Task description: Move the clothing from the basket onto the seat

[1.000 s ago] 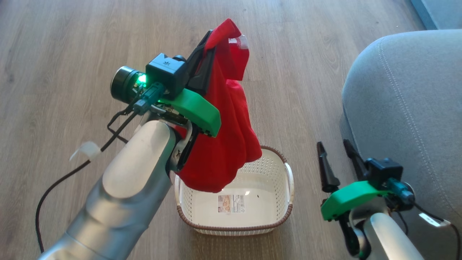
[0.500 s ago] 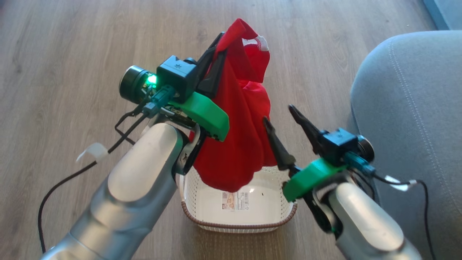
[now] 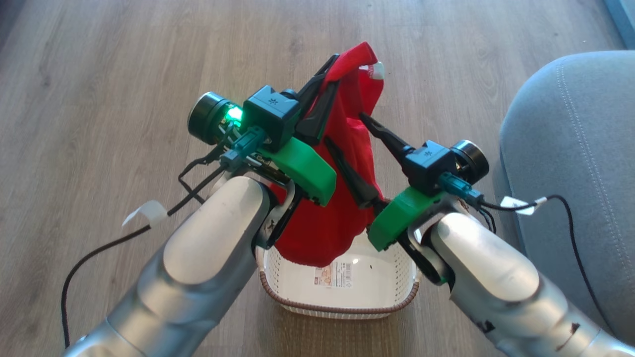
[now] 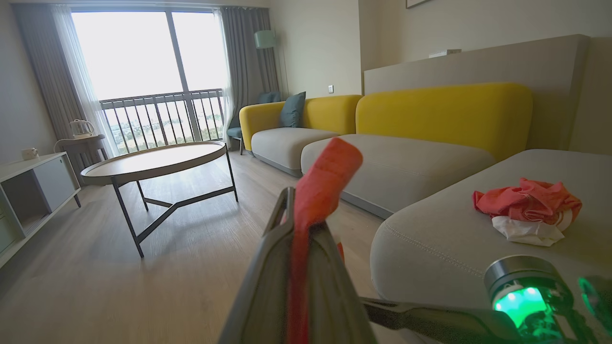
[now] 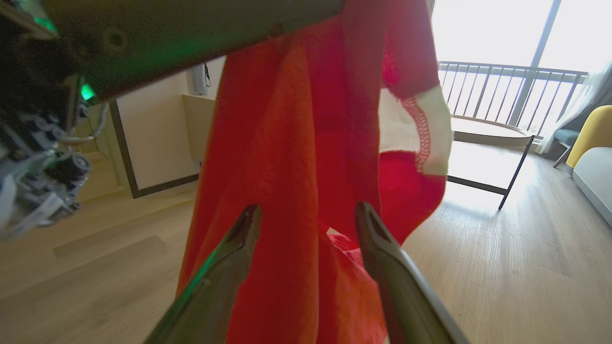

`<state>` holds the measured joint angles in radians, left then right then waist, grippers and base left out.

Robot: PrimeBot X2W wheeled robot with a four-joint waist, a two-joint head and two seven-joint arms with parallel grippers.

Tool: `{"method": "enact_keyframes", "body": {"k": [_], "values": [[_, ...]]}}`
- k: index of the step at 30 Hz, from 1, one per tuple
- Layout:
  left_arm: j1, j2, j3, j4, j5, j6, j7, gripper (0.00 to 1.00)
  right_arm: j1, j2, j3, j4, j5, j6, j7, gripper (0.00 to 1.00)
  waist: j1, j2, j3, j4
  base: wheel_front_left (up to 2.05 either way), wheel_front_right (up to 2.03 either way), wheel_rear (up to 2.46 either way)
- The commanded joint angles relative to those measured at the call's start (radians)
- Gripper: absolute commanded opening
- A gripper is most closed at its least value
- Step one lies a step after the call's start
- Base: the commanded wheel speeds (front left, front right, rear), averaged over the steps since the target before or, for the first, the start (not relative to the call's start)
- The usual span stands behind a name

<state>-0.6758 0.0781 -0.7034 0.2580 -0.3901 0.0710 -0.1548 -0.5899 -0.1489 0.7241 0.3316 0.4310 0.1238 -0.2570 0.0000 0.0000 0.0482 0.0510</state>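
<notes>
A red piece of clothing (image 3: 325,223) with white trim hangs over the basket (image 3: 397,292), its lower end dipping just inside the rim. My left gripper (image 3: 331,74) is shut on its top edge, and the left wrist view shows that gripper (image 4: 299,200) pinching red fabric. My right gripper (image 3: 345,130) is open, its fingers spread against the hanging cloth halfway up. In the right wrist view the clothing (image 5: 296,143) hangs right at that gripper (image 5: 306,210). More red and white clothing (image 4: 526,205) lies on the grey seat (image 4: 430,239), whose corner (image 3: 570,139) is at the right.
A label lies on the basket's bare base (image 3: 333,275). A black cable (image 3: 99,248) trails over the wooden floor at the left. Farther off are a round coffee table (image 4: 153,160), yellow-backed sofas (image 4: 430,110) and a low sideboard (image 4: 33,191).
My right gripper has risen from the lower right beside the seat and swung left to the hanging clothing, still open. The left gripper keeps its grip. The camera has shifted slightly.
</notes>
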Motion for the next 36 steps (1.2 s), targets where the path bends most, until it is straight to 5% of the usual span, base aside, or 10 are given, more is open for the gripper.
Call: {"method": "enact_keyframes", "body": {"k": [1,23,24,27,28,36], "values": [[-0.065,0.006,0.029,-0.038,-0.006,0.001,0.001,0.0,-0.044,0.005,0.011,-0.014,0.015,0.007,-0.005,1.0,0.0,0.0,0.0,0.005,0.0,0.0,0.0],[-0.064,-0.008,-0.024,-0.056,-0.03,-0.006,0.001,0.0,-0.136,-0.003,0.321,0.3,0.309,0.007,-0.005,1.0,0.0,0.0,-0.011,0.038,0.0,0.0,0.0],[-0.064,-0.008,-0.026,-0.055,-0.031,-0.006,0.001,0.0,-0.139,-0.003,0.334,0.303,0.324,0.007,-0.005,0.85,0.0,0.0,-0.011,0.038,0.0,0.0,0.0],[-0.063,-0.008,-0.029,-0.051,-0.035,-0.006,0.001,0.0,-0.147,-0.008,0.349,0.291,0.343,0.007,-0.005,0.11,0.0,0.0,-0.006,0.039,0.0,0.0,0.0],[-0.062,-0.006,-0.029,-0.049,-0.035,-0.005,0.001,0.0,-0.148,-0.011,0.348,0.28,0.345,0.007,-0.005,0.0,0.0,0.0,-0.004,0.038,0.0,0.0,0.0],[-0.056,0.0,-0.036,-0.017,-0.035,-0.003,-0.011,0.0,-0.118,-0.04,0.303,0.183,0.32,0.007,-0.005,0.0,0.0,0.0,0.002,0.02,0.0,0.0,0.0]]}}
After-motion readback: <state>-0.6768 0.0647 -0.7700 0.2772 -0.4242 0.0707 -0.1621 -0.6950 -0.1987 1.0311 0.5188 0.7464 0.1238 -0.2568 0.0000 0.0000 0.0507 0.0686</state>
